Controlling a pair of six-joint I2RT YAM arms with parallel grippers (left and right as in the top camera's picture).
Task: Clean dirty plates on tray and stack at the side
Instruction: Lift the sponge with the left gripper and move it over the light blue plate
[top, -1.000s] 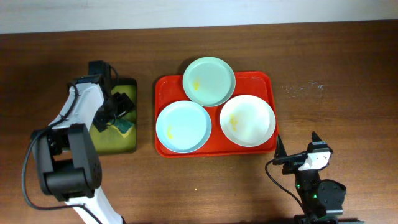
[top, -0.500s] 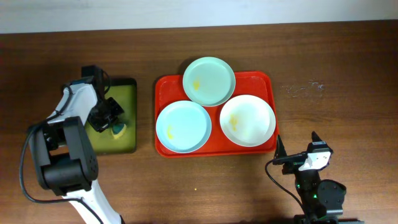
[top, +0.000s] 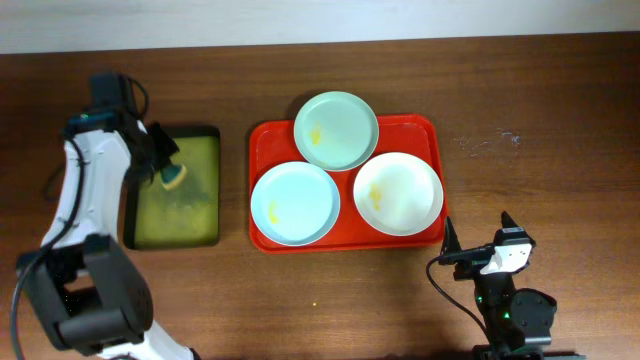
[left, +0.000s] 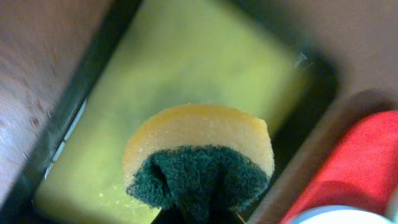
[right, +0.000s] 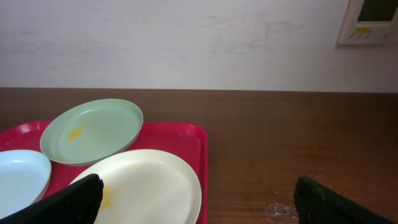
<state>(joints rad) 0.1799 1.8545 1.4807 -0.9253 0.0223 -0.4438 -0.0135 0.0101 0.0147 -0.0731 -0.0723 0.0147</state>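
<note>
Lifting off the small black-rimmed tray (top: 182, 215), the left gripper (top: 168, 174) has swung up and back, clamped tight on the yellow-green sponge (left: 199, 155). Three smeared plates (top: 295, 203) sit untouched on the red tray (top: 262, 140); scrubbing probably comes next.

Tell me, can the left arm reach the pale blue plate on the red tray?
Likely yes: the left hand, holding the sponge, hangs over the green tray; nothing stands between it and the pale blue plate.
</note>
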